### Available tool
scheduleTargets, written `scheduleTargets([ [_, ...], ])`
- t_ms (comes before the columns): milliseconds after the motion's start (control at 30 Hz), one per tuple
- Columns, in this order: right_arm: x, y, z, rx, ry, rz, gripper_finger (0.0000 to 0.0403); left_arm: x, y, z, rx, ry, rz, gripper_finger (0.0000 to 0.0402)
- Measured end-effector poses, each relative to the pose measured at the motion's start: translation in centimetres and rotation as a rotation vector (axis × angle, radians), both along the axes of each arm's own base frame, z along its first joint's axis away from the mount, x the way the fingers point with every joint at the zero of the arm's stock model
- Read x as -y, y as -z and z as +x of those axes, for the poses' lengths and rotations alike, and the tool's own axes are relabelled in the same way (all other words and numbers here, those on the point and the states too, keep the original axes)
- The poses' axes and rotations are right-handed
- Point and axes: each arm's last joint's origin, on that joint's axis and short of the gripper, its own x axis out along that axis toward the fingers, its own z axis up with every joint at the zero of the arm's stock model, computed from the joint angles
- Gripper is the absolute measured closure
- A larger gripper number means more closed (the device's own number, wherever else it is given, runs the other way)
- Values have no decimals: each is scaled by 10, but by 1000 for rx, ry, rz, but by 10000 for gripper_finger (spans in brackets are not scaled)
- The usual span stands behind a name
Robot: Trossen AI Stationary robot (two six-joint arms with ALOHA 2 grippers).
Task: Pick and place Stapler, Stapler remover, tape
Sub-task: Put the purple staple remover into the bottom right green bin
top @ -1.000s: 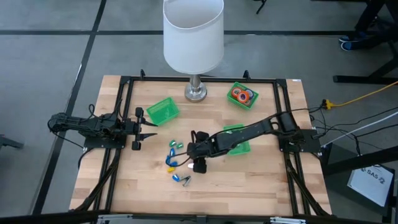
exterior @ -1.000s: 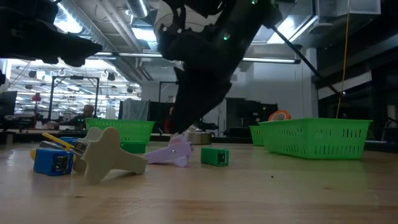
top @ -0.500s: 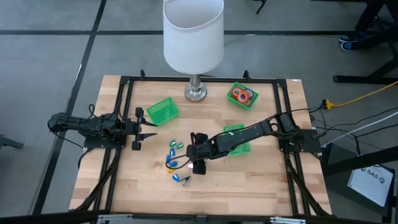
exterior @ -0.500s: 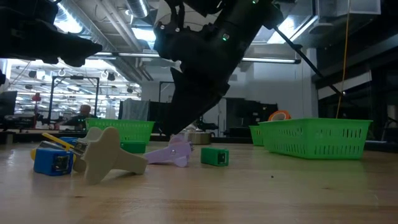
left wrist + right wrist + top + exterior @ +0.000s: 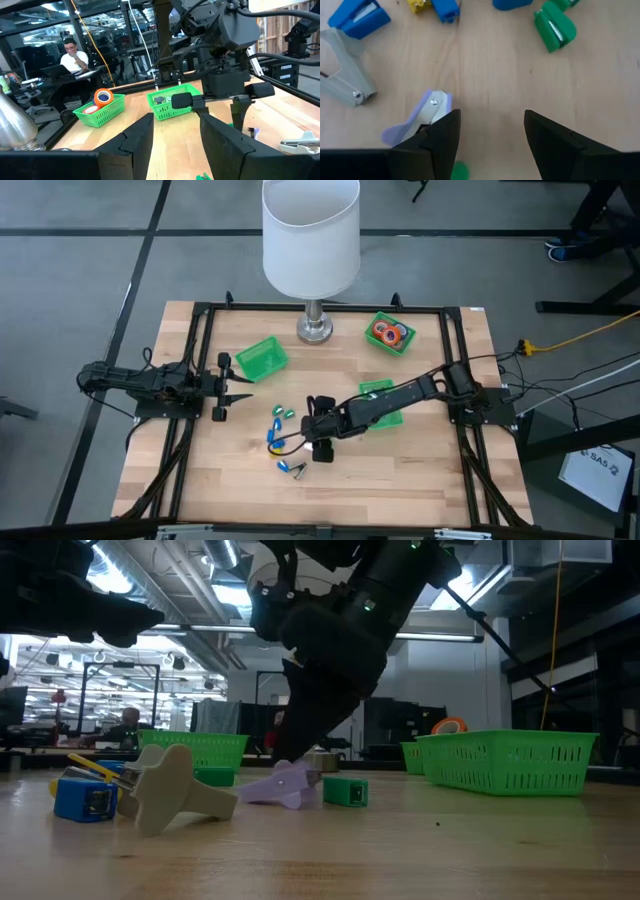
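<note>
while stretched low, right gripper (image 5: 490, 145) hangs parted beside purple remover (image 5: 420, 120)

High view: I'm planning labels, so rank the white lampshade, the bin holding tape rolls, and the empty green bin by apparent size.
1. White lampshade, though it sits nearer the camera.
2-3. Empty green bin and bin holding tape rolls: look alike.

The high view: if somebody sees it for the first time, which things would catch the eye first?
Probably the large white lamp shade at the table's far edge, with bright tape rolls in a green bin beside it. Next, the right gripper, open, reaching low over the small blue, green and yellow pieces scattered mid-table. The left gripper waits at the left side.
</note>
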Motion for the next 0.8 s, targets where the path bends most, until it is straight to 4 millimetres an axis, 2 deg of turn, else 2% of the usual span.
scheduleTargets([
  [133,-4,3,0,1,-10,-1,181,0,0,0,0,0,0,245],
  [333,-5,-2,2,39,106,99,181,0,0,0,0,0,0,245],
  [567,-13,2,-7,-50,135,162,183,0,0,0,0,0,0,245],
  [800,-17,2,-9,-67,124,159,232,0,0,0,0,0,0,245],
])
